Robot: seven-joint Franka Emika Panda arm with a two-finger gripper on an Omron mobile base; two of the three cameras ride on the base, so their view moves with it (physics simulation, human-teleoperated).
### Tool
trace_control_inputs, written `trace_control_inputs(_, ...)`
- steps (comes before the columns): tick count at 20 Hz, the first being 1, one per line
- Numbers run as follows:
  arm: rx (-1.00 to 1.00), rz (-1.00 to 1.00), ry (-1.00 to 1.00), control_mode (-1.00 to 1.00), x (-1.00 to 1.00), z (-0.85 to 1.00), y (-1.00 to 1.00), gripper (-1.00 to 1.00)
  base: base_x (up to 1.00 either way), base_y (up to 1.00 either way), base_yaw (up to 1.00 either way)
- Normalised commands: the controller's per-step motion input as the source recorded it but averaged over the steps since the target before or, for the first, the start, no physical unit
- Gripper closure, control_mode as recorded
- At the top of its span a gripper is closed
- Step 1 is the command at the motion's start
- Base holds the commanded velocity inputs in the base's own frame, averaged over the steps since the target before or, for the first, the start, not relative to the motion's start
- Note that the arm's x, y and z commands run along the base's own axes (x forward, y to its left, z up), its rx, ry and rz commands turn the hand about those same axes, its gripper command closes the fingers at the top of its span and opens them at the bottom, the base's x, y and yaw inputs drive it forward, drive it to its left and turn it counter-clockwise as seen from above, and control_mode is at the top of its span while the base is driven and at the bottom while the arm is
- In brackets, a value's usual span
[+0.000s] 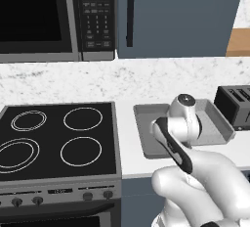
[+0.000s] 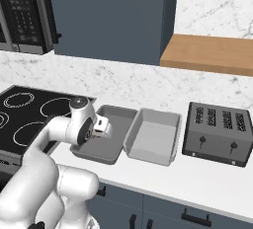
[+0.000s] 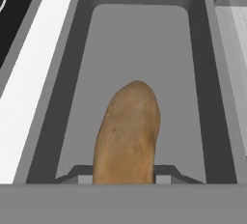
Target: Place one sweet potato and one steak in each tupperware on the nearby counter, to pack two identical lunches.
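My gripper (image 3: 124,175) is shut on a brown sweet potato (image 3: 128,131), which sticks out lengthwise between the finger tips. It hangs inside the darker grey tupperware (image 3: 62,97), over the tray's floor; I cannot tell whether it touches. This darker tupperware (image 2: 114,114) stands on the white counter (image 2: 207,178) just right of the stove, with the arm's wrist above it. The lighter grey tupperware (image 2: 158,117) lies empty right beside it. In the left base view the arm covers much of the darker tupperware (image 1: 141,123). The steak is out of view.
A black stove top (image 1: 58,138) borders the trays on the left. A slotted dark toaster (image 2: 216,134) stands to their right. A microwave (image 1: 49,15) and blue-grey wall cabinets hang above, and a wooden shelf (image 2: 207,55) is mounted at the back right.
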Motion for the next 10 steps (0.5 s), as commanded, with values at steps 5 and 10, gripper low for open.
trace_control_inputs(5, 0.0, 0.05, 0.04, -1.0, 0.35, -0.6, 0.0, 1.0, 0.0, 0.0, 0.0)
trace_control_inputs(10, 0.0, 0.06, 0.0, -1.0, 0.39, -0.61, 0.0, 1.0, 0.0, 0.0, 0.0)
